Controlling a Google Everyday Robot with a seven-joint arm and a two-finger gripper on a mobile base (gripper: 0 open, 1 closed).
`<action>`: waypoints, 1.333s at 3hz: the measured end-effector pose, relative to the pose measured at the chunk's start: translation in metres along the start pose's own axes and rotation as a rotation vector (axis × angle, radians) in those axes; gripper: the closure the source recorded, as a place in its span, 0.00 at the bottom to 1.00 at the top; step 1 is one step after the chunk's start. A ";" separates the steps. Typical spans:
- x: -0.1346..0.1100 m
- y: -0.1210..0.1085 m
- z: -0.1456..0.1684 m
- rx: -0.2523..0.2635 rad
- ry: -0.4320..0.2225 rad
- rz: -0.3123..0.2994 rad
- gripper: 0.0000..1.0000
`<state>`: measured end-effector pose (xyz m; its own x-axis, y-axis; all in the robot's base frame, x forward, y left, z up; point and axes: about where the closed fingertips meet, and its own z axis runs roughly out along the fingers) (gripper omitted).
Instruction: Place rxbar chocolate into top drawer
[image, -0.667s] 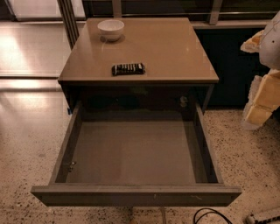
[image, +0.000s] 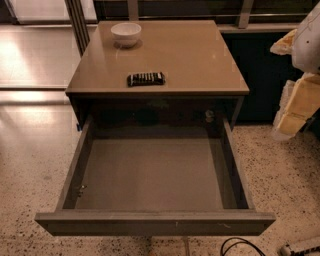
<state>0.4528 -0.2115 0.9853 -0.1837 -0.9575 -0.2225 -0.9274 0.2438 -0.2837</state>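
Note:
The rxbar chocolate, a flat black bar with white lettering, lies on the cabinet top near its front edge, left of centre. The top drawer is pulled fully open below it, and its smooth grey-brown bottom holds nothing. My gripper hangs at the right edge of the camera view, beside the cabinet's right side well above drawer height. It is well apart from the bar and holds nothing that I can see.
A white bowl stands at the back left of the cabinet top. Speckled floor surrounds the cabinet. A dark cable lies on the floor at the front right. A dark panel stands behind my arm.

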 end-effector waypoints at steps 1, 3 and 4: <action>-0.016 -0.034 0.013 0.008 -0.041 -0.075 0.00; -0.059 -0.095 0.054 -0.018 -0.114 -0.223 0.00; -0.059 -0.095 0.054 -0.018 -0.114 -0.223 0.00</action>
<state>0.5693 -0.1700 0.9746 0.0630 -0.9633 -0.2608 -0.9466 0.0251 -0.3214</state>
